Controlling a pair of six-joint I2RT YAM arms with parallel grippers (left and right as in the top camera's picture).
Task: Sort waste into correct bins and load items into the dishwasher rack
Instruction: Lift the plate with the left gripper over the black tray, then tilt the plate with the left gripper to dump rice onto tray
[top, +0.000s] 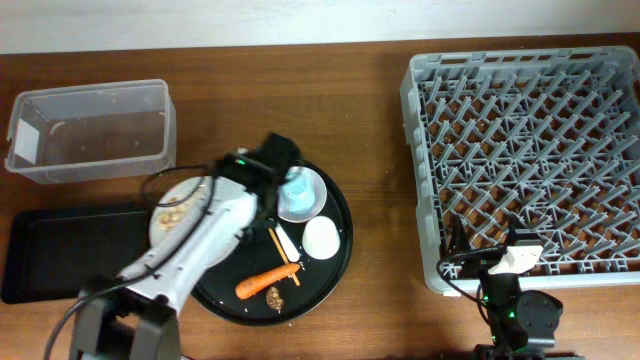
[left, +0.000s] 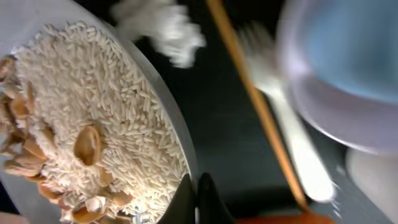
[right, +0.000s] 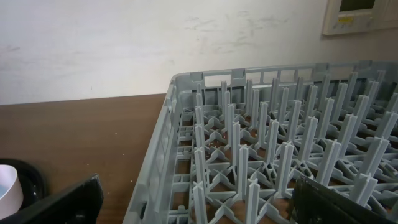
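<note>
The white plate (top: 172, 208) of pale rice crumbs (left: 93, 112) and brown bits (left: 87, 144) is held up off the round black tray by my left gripper. My left gripper (left: 198, 200) is shut, its tips pinching the plate's rim (left: 186, 155); overhead the arm (top: 215, 225) hides them. A white tissue (left: 161, 28), fork (left: 292, 137), bowl (top: 300, 192) holding the light-blue cup (left: 354, 50), small white cup (top: 321, 238) and carrot (top: 265, 282) share the tray. My right gripper (right: 196, 211) stands open and empty at the dishwasher rack's (top: 520, 150) near left corner.
The clear tub (top: 90, 130) stands at the back left, the flat black tray (top: 60, 255) in front of it. An orange chopstick (top: 284, 257) and a small brown bit (top: 273, 297) lie on the round black tray (top: 340, 255). Bare wood separates that tray from the rack.
</note>
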